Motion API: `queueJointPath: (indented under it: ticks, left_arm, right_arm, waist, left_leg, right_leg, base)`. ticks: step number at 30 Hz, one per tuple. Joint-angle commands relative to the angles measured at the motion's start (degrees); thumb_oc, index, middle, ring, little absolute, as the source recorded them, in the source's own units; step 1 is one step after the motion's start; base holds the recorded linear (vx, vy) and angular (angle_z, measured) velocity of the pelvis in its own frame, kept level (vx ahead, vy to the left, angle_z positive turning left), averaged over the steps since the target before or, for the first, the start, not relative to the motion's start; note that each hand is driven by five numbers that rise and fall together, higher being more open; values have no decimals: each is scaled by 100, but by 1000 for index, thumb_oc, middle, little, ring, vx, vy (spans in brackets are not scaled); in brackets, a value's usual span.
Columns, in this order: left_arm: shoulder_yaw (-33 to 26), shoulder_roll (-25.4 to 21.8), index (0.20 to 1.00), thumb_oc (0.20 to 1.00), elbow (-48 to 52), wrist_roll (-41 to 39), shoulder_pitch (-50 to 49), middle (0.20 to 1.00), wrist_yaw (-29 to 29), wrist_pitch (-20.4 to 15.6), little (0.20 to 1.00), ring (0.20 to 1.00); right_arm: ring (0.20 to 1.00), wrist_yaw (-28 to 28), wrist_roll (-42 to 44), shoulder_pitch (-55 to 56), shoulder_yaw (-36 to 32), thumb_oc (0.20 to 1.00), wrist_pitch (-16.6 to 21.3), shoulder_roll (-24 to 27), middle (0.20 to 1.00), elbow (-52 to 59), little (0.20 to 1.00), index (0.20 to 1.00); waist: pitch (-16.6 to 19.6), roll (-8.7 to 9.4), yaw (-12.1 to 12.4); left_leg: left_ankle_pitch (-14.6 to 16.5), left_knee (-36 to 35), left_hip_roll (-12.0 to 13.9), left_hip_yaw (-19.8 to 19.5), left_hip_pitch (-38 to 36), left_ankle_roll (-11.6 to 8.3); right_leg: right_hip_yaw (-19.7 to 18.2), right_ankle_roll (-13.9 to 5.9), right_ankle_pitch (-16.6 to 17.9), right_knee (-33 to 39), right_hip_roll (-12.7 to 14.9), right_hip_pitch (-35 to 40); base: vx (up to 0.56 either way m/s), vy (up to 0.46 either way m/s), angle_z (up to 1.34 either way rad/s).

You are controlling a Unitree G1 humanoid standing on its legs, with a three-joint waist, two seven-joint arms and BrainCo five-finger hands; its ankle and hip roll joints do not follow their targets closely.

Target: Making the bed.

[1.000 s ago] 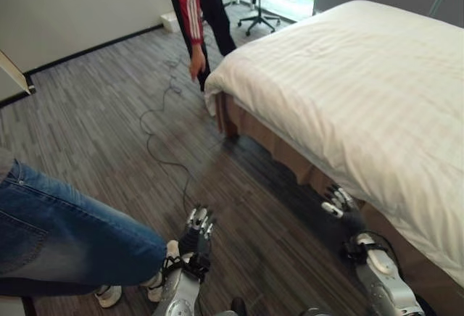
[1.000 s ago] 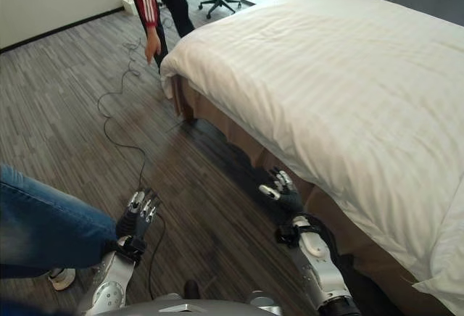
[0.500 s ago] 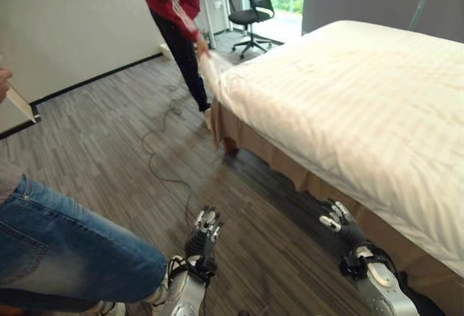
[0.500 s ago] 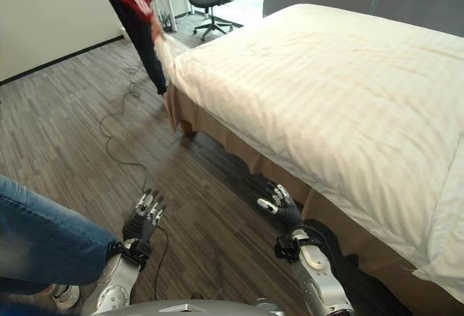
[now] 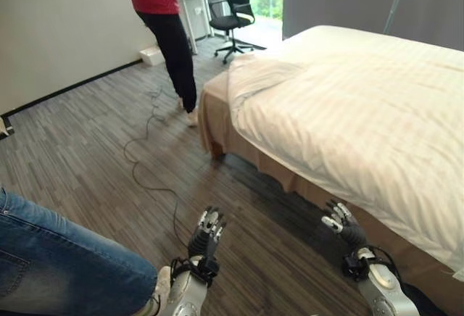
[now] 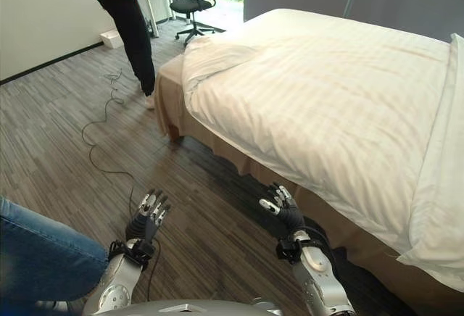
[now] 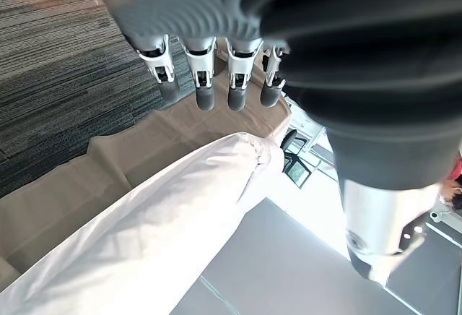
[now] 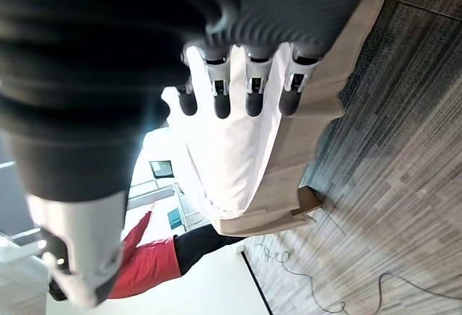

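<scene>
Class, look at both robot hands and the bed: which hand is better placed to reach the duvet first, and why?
Probably the right hand: it hangs open just beside the bed's side, under the duvet edge. The left hand, also open, hangs over the floor, farther from the bed.

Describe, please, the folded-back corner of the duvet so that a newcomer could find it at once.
Start at the large bed with the white striped duvet. Follow its near edge to the far corner beside the person in red. There the folded-back corner lies flat in a triangular flap, baring the tan bed skirt.
</scene>
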State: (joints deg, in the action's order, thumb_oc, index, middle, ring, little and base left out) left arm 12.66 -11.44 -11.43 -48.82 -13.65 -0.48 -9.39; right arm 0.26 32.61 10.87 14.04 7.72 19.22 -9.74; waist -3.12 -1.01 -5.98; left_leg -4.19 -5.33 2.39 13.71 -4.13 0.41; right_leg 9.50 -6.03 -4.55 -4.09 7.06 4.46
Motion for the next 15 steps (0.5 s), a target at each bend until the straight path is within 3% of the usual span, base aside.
queueJointPath:
  ticks: [1, 15]
  left_arm:
    - [-58, -132, 1000, 1000, 183, 3, 289, 1000, -170, -205, 1000, 1000]
    - [-63, -79, 1000, 1000, 170, -109, 269, 1000, -167, -240, 1000, 1000]
  right_arm:
    - [1000, 70, 270, -390, 47, 1000, 268, -167, 1000, 138, 1000, 1000]
    - [1000, 106, 656, -401, -78, 1000, 387, -264, 1000, 143, 1000, 1000]
  waist:
    - [-69, 206, 31]
    - [-41, 178, 16]
  left_leg:
    - [505, 33, 173, -344, -379, -268]
    - [521, 33, 154, -352, -409, -262]
  right_leg:
    - [-220, -223, 555, 454, 93, -136]
    - [-222, -236, 564, 474, 108, -87]
  base:
    - [0, 0, 0]
    - [0, 0, 0]
